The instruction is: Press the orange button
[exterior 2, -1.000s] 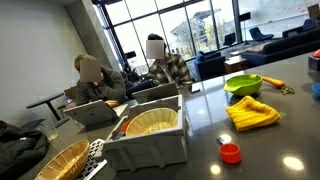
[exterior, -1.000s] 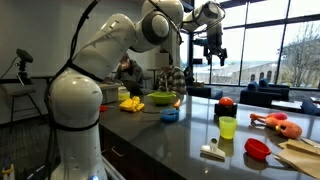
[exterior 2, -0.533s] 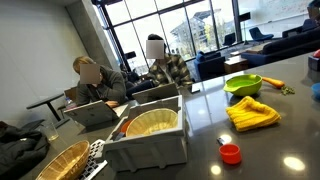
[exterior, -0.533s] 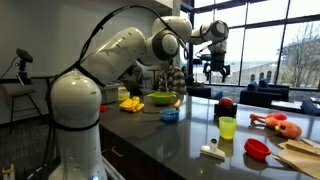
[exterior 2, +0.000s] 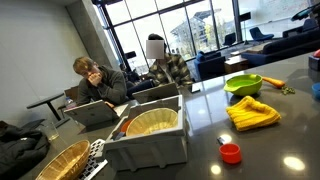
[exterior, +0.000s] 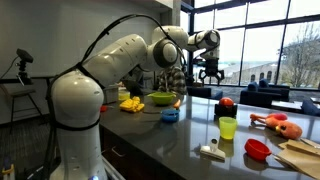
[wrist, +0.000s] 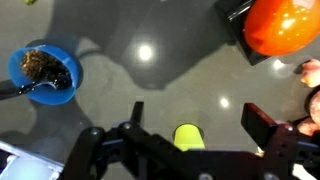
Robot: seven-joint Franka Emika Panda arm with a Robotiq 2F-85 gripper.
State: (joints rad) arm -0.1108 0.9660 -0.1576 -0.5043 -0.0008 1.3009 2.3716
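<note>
The orange button (exterior: 226,102) is a red-orange dome on a dark base, standing on the dark counter behind the yellow-green cup (exterior: 228,127). My gripper (exterior: 210,73) hangs high above the counter, up and left of the button. In the wrist view the button (wrist: 283,24) is at the top right edge, and the cup (wrist: 189,136) is directly under my gripper (wrist: 198,120). The jaws stand wide apart with nothing between them.
On the counter are a blue bowl (exterior: 170,115) (wrist: 45,75), a green bowl (exterior: 159,98), a yellow cloth (exterior: 131,103), a red bowl (exterior: 257,148), a lumpy orange toy (exterior: 277,123) and a white clip (exterior: 211,151). A grey bin (exterior 2: 150,135) stands at the counter's end.
My gripper has come down and swung a little, and the arm's elbow has lowered. The objects on the counter have not moved.
</note>
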